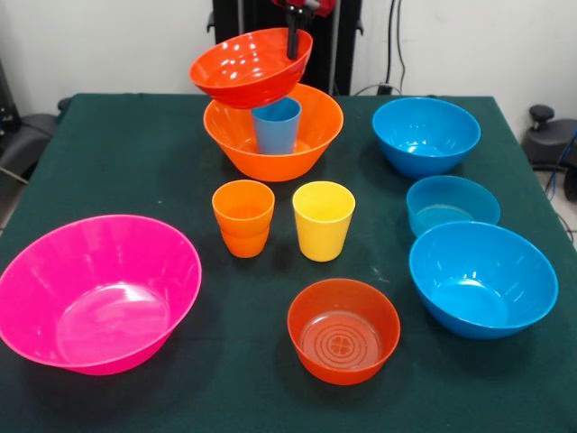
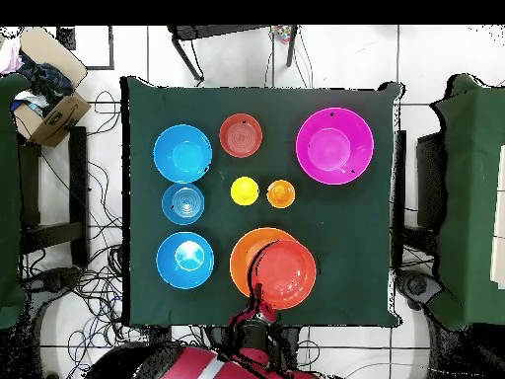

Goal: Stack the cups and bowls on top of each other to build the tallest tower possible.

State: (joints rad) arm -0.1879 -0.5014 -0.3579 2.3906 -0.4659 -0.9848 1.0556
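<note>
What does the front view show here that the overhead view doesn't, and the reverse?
Front view only: the small blue plastic cup standing inside the big orange plastic bowl, with the glossy red-orange bowl held tilted above it by the pincer.

Overhead only: a cardboard box.

Both: green table, big pink bowl, yellow cup, stepped orange cup.

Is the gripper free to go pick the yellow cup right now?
Probably not yet: the gripper is shut on the rim of a red-orange bowl, held tilted above the big orange bowl. The yellow cup itself stands upright with open space around it.
</note>
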